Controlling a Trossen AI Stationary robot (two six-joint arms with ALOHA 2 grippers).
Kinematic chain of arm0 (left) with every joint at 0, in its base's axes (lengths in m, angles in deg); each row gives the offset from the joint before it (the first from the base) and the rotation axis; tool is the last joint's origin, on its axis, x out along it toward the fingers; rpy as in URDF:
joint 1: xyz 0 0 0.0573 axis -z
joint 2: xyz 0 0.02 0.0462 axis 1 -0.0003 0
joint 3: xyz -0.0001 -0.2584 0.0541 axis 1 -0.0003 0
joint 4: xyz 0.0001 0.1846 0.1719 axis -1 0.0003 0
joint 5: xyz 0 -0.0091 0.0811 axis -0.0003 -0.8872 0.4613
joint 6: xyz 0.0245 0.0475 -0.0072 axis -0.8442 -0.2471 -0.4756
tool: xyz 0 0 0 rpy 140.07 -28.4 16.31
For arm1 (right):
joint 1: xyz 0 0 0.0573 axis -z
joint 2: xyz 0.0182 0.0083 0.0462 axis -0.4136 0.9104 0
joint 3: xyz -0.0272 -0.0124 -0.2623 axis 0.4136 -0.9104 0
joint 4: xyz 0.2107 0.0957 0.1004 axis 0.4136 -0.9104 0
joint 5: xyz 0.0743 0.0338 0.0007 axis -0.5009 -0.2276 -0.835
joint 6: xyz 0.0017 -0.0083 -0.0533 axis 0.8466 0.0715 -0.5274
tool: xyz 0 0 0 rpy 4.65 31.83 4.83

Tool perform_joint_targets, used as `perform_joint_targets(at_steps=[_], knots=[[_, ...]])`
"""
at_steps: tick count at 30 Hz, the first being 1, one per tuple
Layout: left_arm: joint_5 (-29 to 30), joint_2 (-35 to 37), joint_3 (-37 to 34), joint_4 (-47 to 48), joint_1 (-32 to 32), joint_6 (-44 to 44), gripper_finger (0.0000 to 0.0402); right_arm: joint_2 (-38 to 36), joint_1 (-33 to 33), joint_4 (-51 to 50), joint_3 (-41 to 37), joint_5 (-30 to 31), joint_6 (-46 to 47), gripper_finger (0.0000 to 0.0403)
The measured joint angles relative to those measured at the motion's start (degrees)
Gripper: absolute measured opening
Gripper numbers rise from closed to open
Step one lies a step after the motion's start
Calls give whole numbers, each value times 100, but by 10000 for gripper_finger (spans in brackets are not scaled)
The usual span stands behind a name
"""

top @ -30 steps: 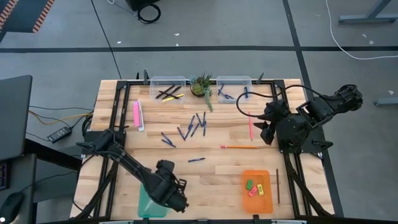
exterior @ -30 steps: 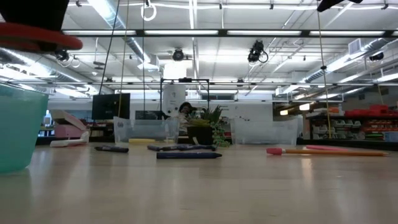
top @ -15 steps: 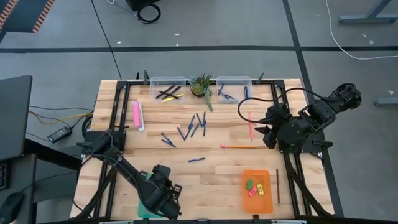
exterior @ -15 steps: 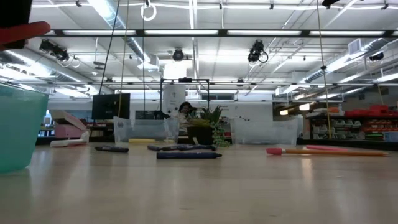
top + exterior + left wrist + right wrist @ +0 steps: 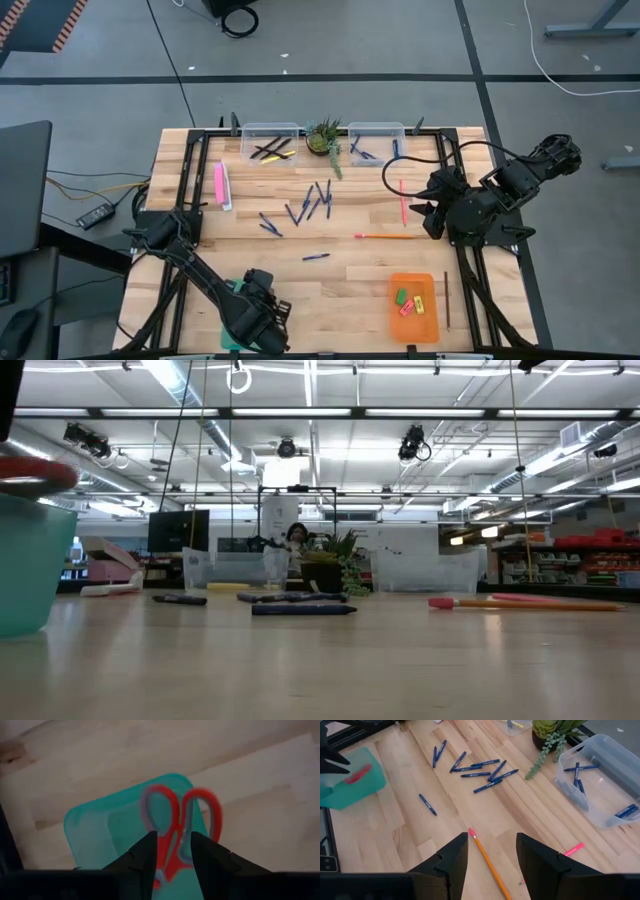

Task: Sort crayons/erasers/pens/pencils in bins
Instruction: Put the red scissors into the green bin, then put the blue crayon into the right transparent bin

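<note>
From above I count two clear tubs at the far edge of the bench [image 5: 340,290]: the left tub [image 5: 270,142] holds dark pencils and a yellow one, the right tub [image 5: 376,142] a few blue pens, with a potted plant [image 5: 323,136] between them. About nine more blue pens [image 5: 312,203] lie scattered mid-bench, one [image 5: 316,257] apart from the rest. Three erasers [image 5: 410,302], green, yellow and pink-red, sit in the orange tray [image 5: 413,307]. An orange pencil [image 5: 385,237] and a pink stick [image 5: 403,203] lie near my right hand [image 5: 490,852], which hangs at the right side with its fingers spread and nothing between them. A long pink box [image 5: 220,185] lies at the left.

My left hand [image 5: 258,318] is over the teal tray [image 5: 90,830] at the near-left corner. Its wrist view shows the red-handled scissors [image 5: 177,827] over that tray, just past my parted fingertips; whether they touch the scissors I cannot tell. The low view catches a red blur above the tray rim.

I can read no writing.
</note>
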Motion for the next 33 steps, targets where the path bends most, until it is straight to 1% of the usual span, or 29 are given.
perform_joint_targets(at_steps=[5, 12, 16, 19, 22, 25, 28, 30, 33], knots=[[-243, 0, 0, 15, -2, -6, 143, 0, 0, 0, 0, 0, 0, 172], [-210, 89, 2, 163, -96, -10, 162, 0, 0, 0, 0, -1, -2, 172], [270, 381, 4, 295, -318, -147, 159, 0, 0, 0, 0, -2, -2, 172], [678, 645, 7, 299, -659, -582, 156, 0, 0, 2, 0, -2, 46, 172], [728, 857, 11, 291, -1234, -1616, 158, 0, 0, 10, 0, -2, 140, 172], [527, 1100, 9, 21, -1950, -3073, 164, 0, 0, 28, 0, -2, 202, 172], [270, 1394, 10, -655, -2690, -5083, 166, 0, 0, 26, 0, -4, 213, 172], [69, 1575, 13, -946, -3126, -6425, 165, 0, 0, 26, 0, -4, 251, 172], [-295, 1712, 17, -760, -3629, -8218, 159, 0, 2, 26, 0, -4, 321, 172]])
